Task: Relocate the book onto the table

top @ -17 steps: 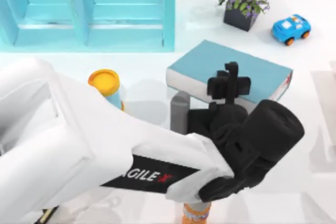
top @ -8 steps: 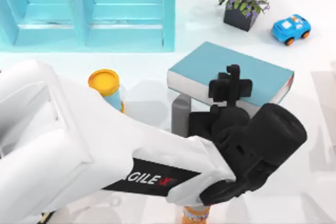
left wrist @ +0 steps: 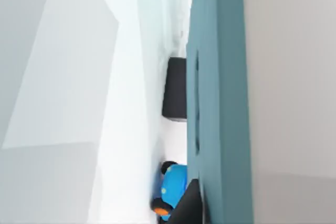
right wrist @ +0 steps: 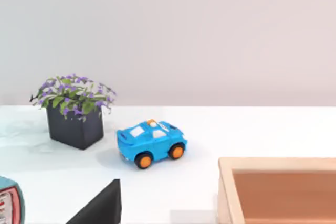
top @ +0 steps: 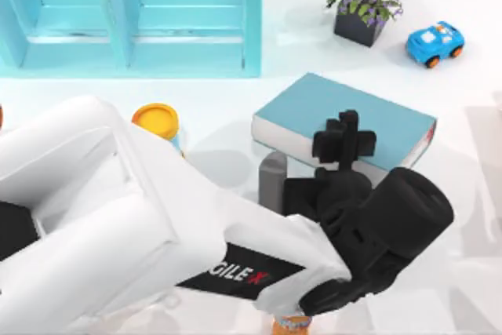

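Where the book (top: pixel 345 118) lies, the left tool (top: pixel 343 137) grips its near edge.

White letters "GILE" plus a red mark on black band of left arm (top: pixel 239 274); rest hidden.

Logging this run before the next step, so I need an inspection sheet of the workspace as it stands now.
Surface: glossy white table, reflective.
Job's things: thick teal-blue hardcover book in front of the light-blue shelf unit, under the left claw.
Clutter: potted purple flowers, blue toy car, yellow-lidded cylinder, orange bottle, wooden box.
Grippers: left claw at the book's near edge; right arm parked away from the toy car.
Cables: nothing seen.
Surroundings: plain pale wall.
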Motion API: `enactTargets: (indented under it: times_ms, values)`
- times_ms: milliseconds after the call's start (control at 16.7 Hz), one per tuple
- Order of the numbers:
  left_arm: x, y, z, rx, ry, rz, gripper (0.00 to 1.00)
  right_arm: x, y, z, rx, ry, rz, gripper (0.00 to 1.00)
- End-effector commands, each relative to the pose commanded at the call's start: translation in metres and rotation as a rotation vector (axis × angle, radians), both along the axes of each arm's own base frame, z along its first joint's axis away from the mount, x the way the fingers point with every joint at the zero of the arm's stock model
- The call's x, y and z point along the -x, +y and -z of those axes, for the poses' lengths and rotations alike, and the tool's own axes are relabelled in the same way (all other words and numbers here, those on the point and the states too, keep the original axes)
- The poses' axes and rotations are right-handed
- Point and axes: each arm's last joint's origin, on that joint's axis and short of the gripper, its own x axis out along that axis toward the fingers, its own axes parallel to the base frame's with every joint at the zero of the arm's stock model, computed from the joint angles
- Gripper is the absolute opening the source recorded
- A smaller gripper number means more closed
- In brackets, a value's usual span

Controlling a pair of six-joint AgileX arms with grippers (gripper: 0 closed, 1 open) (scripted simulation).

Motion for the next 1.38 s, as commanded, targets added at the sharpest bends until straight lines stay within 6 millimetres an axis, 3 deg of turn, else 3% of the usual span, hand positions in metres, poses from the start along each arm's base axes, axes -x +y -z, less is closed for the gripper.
enactTargets:
  times_ms: [360, 1140, 1380]
  values:
    - [0.0008, 0.0030, 0.0104, 0.005, 0.004, -0.003, 0.00, 0.0000, 0.0000, 0.0000, 0.000, 0.000, 0.000, 1.00]
    - [0.0008, 0.0030, 0.0104, 0.005, 0.004, -0.003, 0.98, 0.0000, 0.0000, 0.0000, 0.000, 0.000, 0.000, 1.00]
    - [0.0008, 0.0030, 0.0104, 0.005, 0.004, -0.003, 1.00, 0.0000, 0.0000, 0.0000, 0.000, 0.000, 0.000, 1.00]
